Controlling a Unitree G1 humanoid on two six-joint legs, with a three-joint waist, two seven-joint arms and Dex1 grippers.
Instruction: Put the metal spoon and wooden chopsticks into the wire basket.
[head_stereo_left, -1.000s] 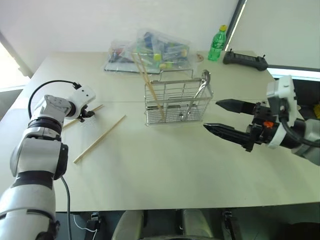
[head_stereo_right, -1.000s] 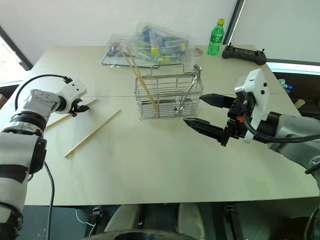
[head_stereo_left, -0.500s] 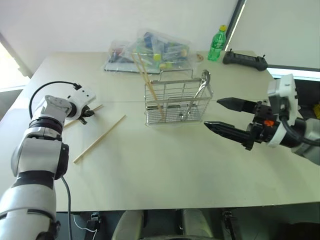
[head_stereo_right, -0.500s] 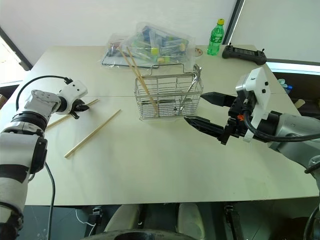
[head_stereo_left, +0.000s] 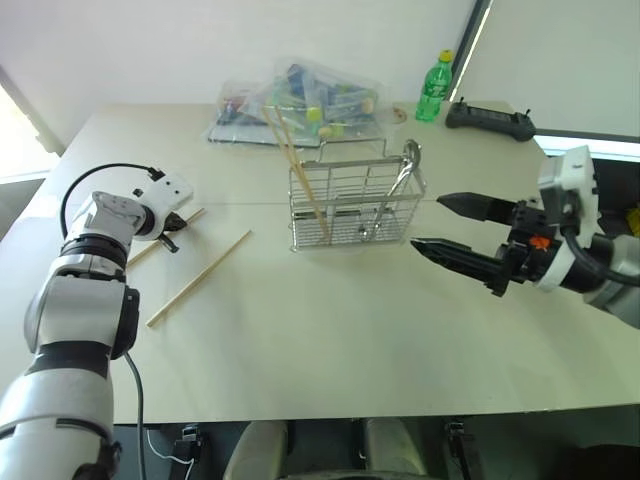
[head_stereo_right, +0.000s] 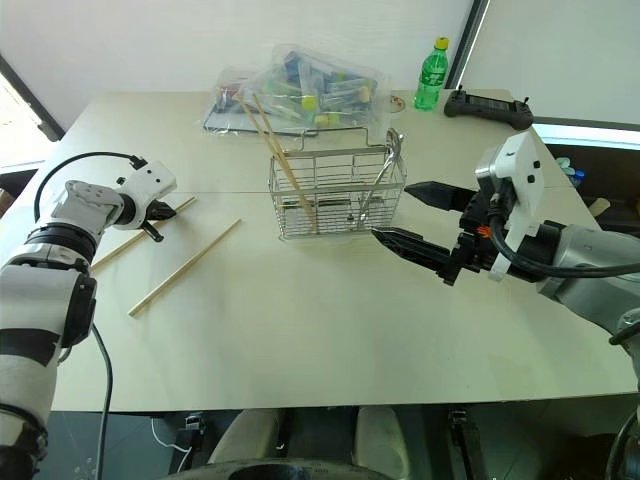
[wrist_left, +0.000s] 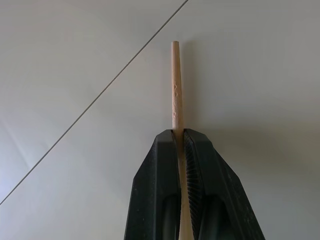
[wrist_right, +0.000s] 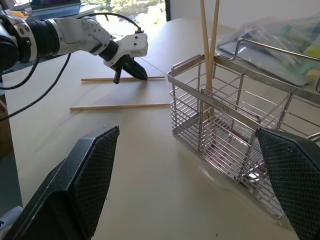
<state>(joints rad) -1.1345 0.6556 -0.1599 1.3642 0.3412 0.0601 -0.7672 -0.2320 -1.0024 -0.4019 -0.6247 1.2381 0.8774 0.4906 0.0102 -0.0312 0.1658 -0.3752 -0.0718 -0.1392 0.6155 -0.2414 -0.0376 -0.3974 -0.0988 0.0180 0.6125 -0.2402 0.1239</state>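
We see our left gripper (head_stereo_left: 172, 232) low on the table (head_stereo_left: 330, 330), on our left side. Its two black fingers (wrist_left: 165, 200) are squeezed tight on one chopstick (wrist_left: 175, 90) — the pale stick pokes out past the fingertips and lies flat on the table top. A second loose chopstick (head_stereo_left: 199, 278) lies slanted on the table just beside it, nearer the middle, and nothing touches it.

The wire basket (head_stereo_left: 355, 205) stands upright in the middle of the table. Two more chopsticks (head_stereo_left: 297, 175) lean inside its left part, and their tops stick up over the rim. The spoon (head_stereo_left: 398, 190) is in the right part of the basket, with its shiny bowl up above the rim.

Our right gripper (head_stereo_left: 450, 222) hangs in the air just to the right of the basket. Its fingers are spread wide apart and hold nothing.

Behind the basket lies a clear bag (head_stereo_left: 300, 100) of bright things. A green bottle (head_stereo_left: 434, 88) and a black controller (head_stereo_left: 490, 118) sit at the far edge.
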